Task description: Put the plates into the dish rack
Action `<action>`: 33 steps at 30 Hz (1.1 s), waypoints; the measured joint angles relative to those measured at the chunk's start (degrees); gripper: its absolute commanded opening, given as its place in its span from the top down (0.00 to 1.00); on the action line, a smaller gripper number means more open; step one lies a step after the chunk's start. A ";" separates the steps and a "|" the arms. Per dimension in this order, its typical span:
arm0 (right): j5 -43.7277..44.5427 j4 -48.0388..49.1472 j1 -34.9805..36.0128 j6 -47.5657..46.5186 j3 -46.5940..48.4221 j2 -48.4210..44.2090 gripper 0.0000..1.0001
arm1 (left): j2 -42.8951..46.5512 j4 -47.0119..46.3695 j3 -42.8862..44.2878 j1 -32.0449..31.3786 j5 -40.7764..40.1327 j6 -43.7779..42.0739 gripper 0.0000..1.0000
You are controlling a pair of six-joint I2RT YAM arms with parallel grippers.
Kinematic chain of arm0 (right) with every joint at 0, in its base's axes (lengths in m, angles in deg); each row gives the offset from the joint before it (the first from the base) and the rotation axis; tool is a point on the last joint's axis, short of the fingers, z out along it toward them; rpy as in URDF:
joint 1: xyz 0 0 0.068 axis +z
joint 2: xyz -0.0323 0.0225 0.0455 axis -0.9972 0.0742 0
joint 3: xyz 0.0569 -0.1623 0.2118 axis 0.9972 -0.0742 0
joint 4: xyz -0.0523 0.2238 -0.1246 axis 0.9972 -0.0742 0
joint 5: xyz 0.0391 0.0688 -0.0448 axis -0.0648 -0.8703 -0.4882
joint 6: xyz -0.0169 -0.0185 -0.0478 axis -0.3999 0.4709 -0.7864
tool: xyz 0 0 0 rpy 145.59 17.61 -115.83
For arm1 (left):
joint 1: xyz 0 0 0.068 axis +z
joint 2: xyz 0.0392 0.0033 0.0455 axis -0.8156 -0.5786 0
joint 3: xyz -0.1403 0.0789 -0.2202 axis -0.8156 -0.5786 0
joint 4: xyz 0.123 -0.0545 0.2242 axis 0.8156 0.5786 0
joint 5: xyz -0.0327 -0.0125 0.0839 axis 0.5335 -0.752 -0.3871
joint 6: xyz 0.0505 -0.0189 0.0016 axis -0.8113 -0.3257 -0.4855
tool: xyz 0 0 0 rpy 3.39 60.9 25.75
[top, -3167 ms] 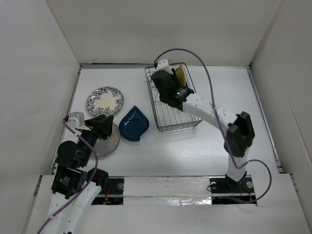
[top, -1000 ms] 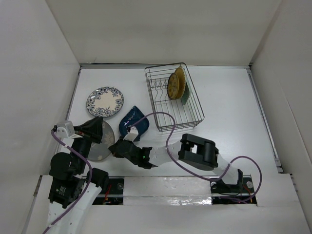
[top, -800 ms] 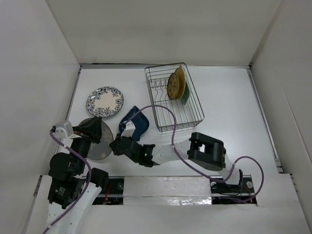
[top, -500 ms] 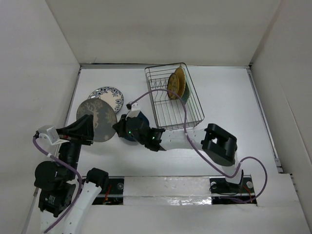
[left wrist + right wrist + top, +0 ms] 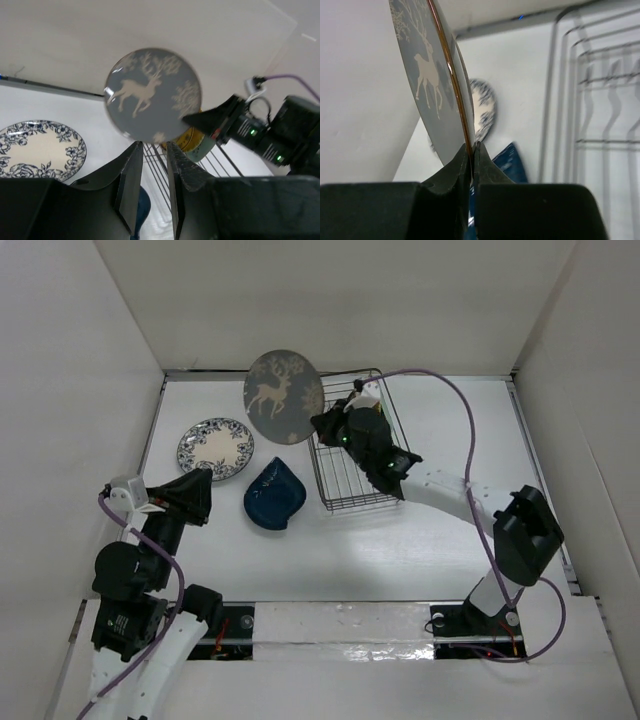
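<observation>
My right gripper (image 5: 322,423) is shut on the rim of the grey speckled plate (image 5: 284,397), which bears a pale deer print. It holds the plate upright in the air at the back left corner of the wire dish rack (image 5: 352,490). In the right wrist view the pads (image 5: 465,155) pinch the plate's edge (image 5: 427,75). My left gripper (image 5: 203,496) is open and empty at the near left, its fingers (image 5: 131,175) apart. The left wrist view shows the grey plate (image 5: 153,102), and a yellow plate (image 5: 192,142) and the green plate (image 5: 206,151) standing in the rack.
The blue-floral plate (image 5: 215,448) lies flat at the left. The dark blue teardrop plate (image 5: 275,493) lies between it and the rack. White walls enclose the table on three sides. The right arm reaches across the rack from the near right.
The grey plate has gone from my left gripper to my right one, which carried it up and back to the rack's corner. My left gripper has partly closed and drawn back.
</observation>
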 measured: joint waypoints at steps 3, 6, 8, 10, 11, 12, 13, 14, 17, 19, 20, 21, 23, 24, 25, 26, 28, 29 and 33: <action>2.49 -1.62 -3.58 -3.56 0.04 -2.25 1.00 | -1.27 -0.04 -1.11 0.00 0.46 -0.04 0.77; 5.90 -3.56 -6.51 -6.75 0.11 -3.02 1.00 | -1.44 -0.61 -2.19 0.00 0.76 -0.09 0.77; 7.78 -5.07 -7.72 -8.66 0.13 -3.02 1.00 | -1.44 -1.27 -2.82 0.00 1.01 -0.11 0.77; 9.77 -6.91 -8.57 -10.60 0.13 -3.02 1.00 | -1.44 -1.79 -3.41 0.00 1.20 -0.13 0.77; 10.97 -7.76 -8.85 -11.69 0.17 -2.97 1.00 | -1.44 -2.01 -3.72 0.00 1.29 -0.13 0.77; 12.09 -8.61 -9.03 -12.74 0.42 -2.82 1.00 | -1.46 -2.14 -4.00 0.00 1.42 -0.15 0.77; 13.25 -9.57 -9.03 -13.94 0.96 -2.54 1.00 | -1.46 -2.16 -4.20 0.00 1.51 -0.17 0.77; 14.43 -10.36 -9.03 -15.21 1.70 -2.10 1.00 | -1.46 -2.29 -4.46 0.00 1.57 -0.20 0.77; 17.92 -11.52 -8.87 -18.64 4.15 -0.59 1.00 | -1.51 -2.47 -5.01 0.00 1.84 -0.39 0.77; 20.96 -11.56 -8.57 -21.00 5.66 0.44 1.00 | -1.53 -2.49 -5.18 0.00 1.95 -0.46 0.76; 22.38 -11.54 -8.37 -22.08 6.23 0.87 1.00 | -1.53 -2.51 -5.29 0.00 1.97 -0.55 0.76; 23.78 -11.54 -8.24 -23.06 6.80 1.25 1.00 | -1.53 -2.51 -5.40 0.00 2.03 -0.59 0.76; 26.08 -11.54 -7.96 -24.79 7.72 2.01 1.00 | -1.53 -2.49 -5.49 0.00 2.32 -0.63 0.76; 27.43 -11.69 -7.85 -25.66 8.35 2.51 1.00 | -1.55 -2.51 -5.49 0.00 2.45 -0.63 0.76; 28.46 -11.76 -7.63 -26.53 8.96 2.99 1.00 | -1.55 -2.58 -5.49 0.00 2.62 -0.63 0.76; 29.35 -11.76 -7.54 -27.10 9.44 3.50 1.00 | -1.55 -2.58 -5.49 0.00 2.82 -0.63 0.76; 30.80 -11.76 -7.26 -28.28 10.40 4.44 1.00 | -1.73 -2.60 -5.49 0.00 3.08 -0.66 0.76; 31.39 -11.74 -7.13 -28.65 10.84 4.92 1.00 | -1.79 -2.60 -5.49 0.00 3.17 -0.66 0.76; 32.72 -11.74 -6.51 -29.40 11.78 6.99 1.00 | -2.01 -2.58 -5.51 0.00 3.23 -0.66 0.76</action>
